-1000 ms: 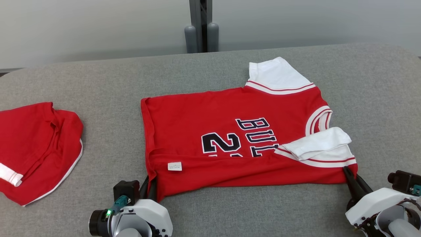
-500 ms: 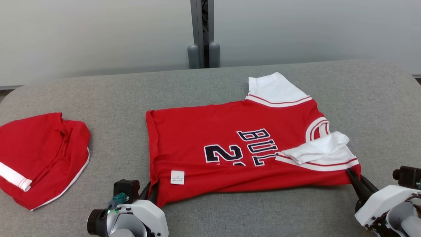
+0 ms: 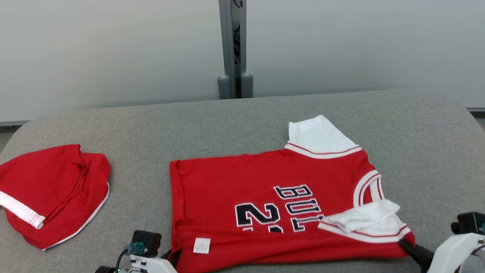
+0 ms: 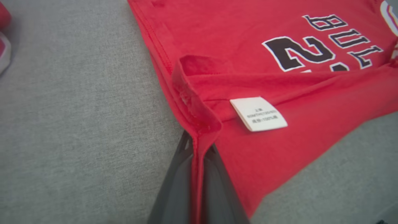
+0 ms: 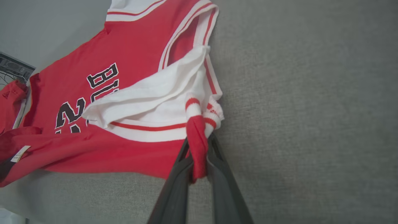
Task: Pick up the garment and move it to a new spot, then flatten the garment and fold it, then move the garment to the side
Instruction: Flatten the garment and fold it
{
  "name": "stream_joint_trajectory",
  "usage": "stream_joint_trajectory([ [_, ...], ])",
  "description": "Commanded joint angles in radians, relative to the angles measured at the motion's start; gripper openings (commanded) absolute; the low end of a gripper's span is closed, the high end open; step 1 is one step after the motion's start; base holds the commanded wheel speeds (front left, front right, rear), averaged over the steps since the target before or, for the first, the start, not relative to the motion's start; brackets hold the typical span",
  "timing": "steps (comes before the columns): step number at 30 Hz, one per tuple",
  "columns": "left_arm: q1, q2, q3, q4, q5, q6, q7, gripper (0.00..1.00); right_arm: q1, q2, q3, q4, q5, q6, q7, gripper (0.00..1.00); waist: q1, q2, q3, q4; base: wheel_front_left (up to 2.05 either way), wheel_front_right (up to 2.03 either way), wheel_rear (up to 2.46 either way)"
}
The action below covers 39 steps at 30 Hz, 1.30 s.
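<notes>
The garment (image 3: 273,197) is a red jersey with white sleeves and dark lettering, lying on the grey padded table (image 3: 151,125). Its near edge is folded up over the front, and a white label (image 3: 201,245) shows there. My left gripper (image 3: 171,256) is shut on the near left hem corner. In the left wrist view the gripper (image 4: 199,141) pinches a red seam of the garment (image 4: 248,53). My right gripper (image 3: 402,242) is shut on the near right corner by the white sleeve. In the right wrist view the gripper (image 5: 197,144) clamps a bunched red-and-white strip of the garment (image 5: 130,71).
A second red garment with white trim (image 3: 53,193) lies crumpled at the table's left. A grey post with two cylinders (image 3: 232,79) stands behind the table against a pale wall. Bare grey padding lies beyond and right of the jersey.
Both grippers, still shut, have drawn the jersey toward me across the table, away from the far edge. The head view has also shifted, so everything sits lower in it.
</notes>
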Motion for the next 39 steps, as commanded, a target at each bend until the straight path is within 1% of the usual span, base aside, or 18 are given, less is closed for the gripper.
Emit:
stream_joint_trajectory([
  [1, 0.019, 0.022, 0.001, -0.018, -0.010, 0.006, 0.019, 0.00, 0.025, -0.016, -0.005, -0.007, 0.018, 0.000, 0.024, 0.00, 0.0000, -0.0001, -0.006, 0.000, 0.00, 0.00, 0.00],
  [5, 0.071, 0.062, -0.003, -0.113, -0.018, 0.020, 0.077, 0.00, 0.074, -0.041, -0.017, -0.043, 0.080, 0.000, 0.119, 0.00, 0.0000, -0.0001, -0.017, 0.002, 0.00, 0.00, 0.00],
  [10, 0.138, 0.103, -0.014, -0.211, -0.025, 0.038, 0.145, 0.00, 0.144, -0.065, -0.040, -0.078, 0.128, 0.000, 0.199, 0.00, 0.0000, -0.0001, -0.028, 0.004, 0.00, 0.00, 0.00],
  [13, 0.171, 0.119, -0.023, -0.266, -0.030, 0.049, 0.178, 0.00, 0.178, -0.074, -0.051, -0.102, 0.141, 0.000, 0.235, 0.00, 0.0000, -0.0001, -0.032, 0.004, 0.00, 0.00, 0.00],
  [16, 0.203, 0.133, -0.020, -0.309, -0.032, 0.067, 0.191, 0.00, 0.204, -0.076, -0.079, -0.119, 0.145, 0.000, 0.234, 0.00, 0.0000, -0.0001, -0.033, 0.003, 0.00, 0.00, 0.00],
  [17, 0.211, 0.134, -0.021, -0.317, -0.034, 0.072, 0.195, 0.00, 0.209, -0.075, -0.090, -0.121, 0.141, 0.000, 0.226, 0.13, 0.0000, -0.0001, -0.033, 0.003, 0.00, 0.00, 0.00],
  [18, 0.217, 0.135, -0.020, -0.324, -0.034, 0.080, 0.200, 0.42, 0.210, -0.071, -0.100, -0.118, 0.135, 0.000, 0.220, 1.00, 0.0000, -0.0001, -0.033, 0.002, 0.00, 0.00, 0.00],
  [19, 0.221, 0.137, -0.021, -0.330, -0.029, 0.087, 0.201, 0.86, 0.211, -0.067, -0.109, -0.117, 0.128, 0.000, 0.219, 1.00, 0.0000, -0.0001, -0.033, 0.001, 0.00, 0.00, 0.00],
  [20, 0.223, 0.138, -0.022, -0.334, -0.027, 0.092, 0.205, 1.00, 0.213, -0.063, -0.116, -0.113, 0.125, 0.000, 0.222, 1.00, 0.0000, -0.0001, -0.033, 0.001, 0.00, 0.00, 0.00],
  [23, 0.233, 0.125, -0.004, -0.346, -0.033, 0.125, 0.197, 1.00, 0.216, -0.051, -0.138, -0.109, 0.109, 0.001, 0.226, 1.00, 0.0000, -0.0001, -0.031, 0.002, 0.00, 0.00, 0.00],
  [26, 0.222, 0.128, 0.012, -0.352, -0.018, 0.153, 0.169, 1.00, 0.205, -0.051, -0.167, -0.104, 0.076, 0.001, 0.202, 1.00, 0.0000, -0.0001, -0.028, 0.001, 0.00, 0.00, 0.00],
  [29, 0.214, 0.120, 0.023, -0.357, -0.020, 0.161, 0.147, 1.00, 0.191, -0.047, -0.185, -0.103, 0.041, 0.001, 0.176, 1.00, 0.0000, -0.0001, -0.025, 0.001, 0.00, 0.00, 0.00],
  [32, 0.190, 0.105, 0.046, -0.363, -0.016, 0.175, 0.087, 1.00, 0.172, -0.029, -0.227, -0.111, -0.003, 0.001, 0.115, 1.00, 0.0000, -0.0001, -0.019, 0.001, 0.00, 0.00, 0.00],
  [35, 0.168, 0.078, 0.070, -0.359, -0.007, 0.186, -0.002, 1.00, 0.152, -0.015, -0.264, -0.135, -0.058, 0.001, 0.034, 1.00, 0.0000, -0.0001, -0.013, -0.002, 0.00, 0.00, 0.00],
  [39, 0.133, 0.025, 0.114, -0.322, -0.021, 0.200, -0.133, 1.00, 0.127, 0.018, -0.297, -0.172, -0.149, 0.001, -0.097, 1.00, 0.0000, -0.0001, -0.004, -0.009, 0.00, 0.00, 0.00],
])
